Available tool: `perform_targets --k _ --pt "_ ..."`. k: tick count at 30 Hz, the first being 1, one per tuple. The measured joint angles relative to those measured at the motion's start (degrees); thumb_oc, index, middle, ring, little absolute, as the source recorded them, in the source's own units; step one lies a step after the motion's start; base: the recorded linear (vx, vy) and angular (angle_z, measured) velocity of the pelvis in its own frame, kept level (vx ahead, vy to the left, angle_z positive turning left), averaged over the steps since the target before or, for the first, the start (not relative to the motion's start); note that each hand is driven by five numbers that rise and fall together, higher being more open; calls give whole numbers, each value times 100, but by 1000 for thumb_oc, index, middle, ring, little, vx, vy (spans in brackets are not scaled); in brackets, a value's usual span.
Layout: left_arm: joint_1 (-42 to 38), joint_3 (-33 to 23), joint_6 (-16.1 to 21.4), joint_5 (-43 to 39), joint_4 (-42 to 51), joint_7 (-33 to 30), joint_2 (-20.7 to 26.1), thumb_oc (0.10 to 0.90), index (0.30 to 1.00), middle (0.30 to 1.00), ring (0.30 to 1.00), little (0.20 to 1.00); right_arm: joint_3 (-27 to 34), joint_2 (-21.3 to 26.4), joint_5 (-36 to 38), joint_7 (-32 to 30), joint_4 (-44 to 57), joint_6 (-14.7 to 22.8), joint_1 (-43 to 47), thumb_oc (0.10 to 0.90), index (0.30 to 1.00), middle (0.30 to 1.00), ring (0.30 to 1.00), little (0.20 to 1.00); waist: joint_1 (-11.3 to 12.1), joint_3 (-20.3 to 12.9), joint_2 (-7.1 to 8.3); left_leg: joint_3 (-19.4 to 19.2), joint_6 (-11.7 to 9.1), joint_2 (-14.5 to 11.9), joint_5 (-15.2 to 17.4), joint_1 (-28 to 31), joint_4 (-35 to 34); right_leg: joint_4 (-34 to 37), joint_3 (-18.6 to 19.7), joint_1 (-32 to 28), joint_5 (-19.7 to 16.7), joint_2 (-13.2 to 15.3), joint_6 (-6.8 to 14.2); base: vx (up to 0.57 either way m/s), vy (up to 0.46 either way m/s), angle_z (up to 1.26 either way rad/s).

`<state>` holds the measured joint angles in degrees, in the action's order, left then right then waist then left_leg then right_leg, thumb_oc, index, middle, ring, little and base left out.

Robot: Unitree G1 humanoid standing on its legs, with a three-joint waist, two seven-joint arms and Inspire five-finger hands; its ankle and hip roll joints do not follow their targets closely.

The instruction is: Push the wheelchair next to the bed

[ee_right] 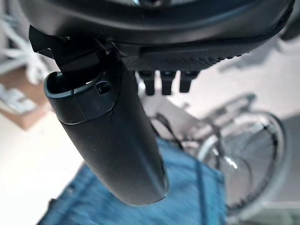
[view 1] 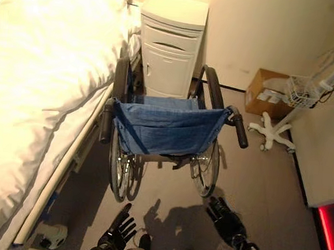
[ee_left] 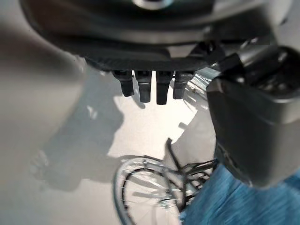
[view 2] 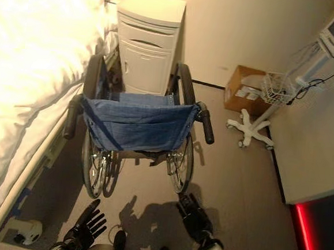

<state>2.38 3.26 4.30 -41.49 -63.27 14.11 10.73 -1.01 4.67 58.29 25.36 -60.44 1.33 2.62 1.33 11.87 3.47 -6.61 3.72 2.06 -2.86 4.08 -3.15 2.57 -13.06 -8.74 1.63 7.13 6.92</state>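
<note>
Left eye view showed the wheelchair point(view 1: 165, 137) parked on the floor tight against the bed point(view 1: 39, 97), both push handles free, left hand point(view 1: 118, 232) and right hand point(view 1: 225, 220) released, apparently finished.

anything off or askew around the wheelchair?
Nothing looks damaged or spilled. The wheelchair stands upright on its wheels beside the bed, facing the white cabinet. Both hands, left and right, hang open behind it, off the handles.
</note>
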Motion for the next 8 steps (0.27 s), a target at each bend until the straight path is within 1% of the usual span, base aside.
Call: perform_targets --k 2,5,8 --pt "8 96 107 100 6 -35 -107 800 900 900 900 900 -164 -90 -123 2 -61 40 -43 800 900 900 900 900 -22 -4 -119 -1 -16 12 -15 9 -6 -1 2 -2 0 14 2 -49 51 -2" --pt "1 237 155 276 30 -34 -89 800 900 900 900 900 -376 -89 -206 77 -63 33 -136 800 900 900 900 900 -28 -15 -191 -2 -15 8 -20 11 -25 4 5 8 9 10 15 -54 59 -1" --pt "-29 451 194 702 35 -34 -24 800 900 900 900 900 -448 -42 -226 116 -62 30 -135 800 900 900 900 900 -56 -26 -246 -4 4 0 -39 27 -60 7 4 6 14 1 26 -41 103 -1"
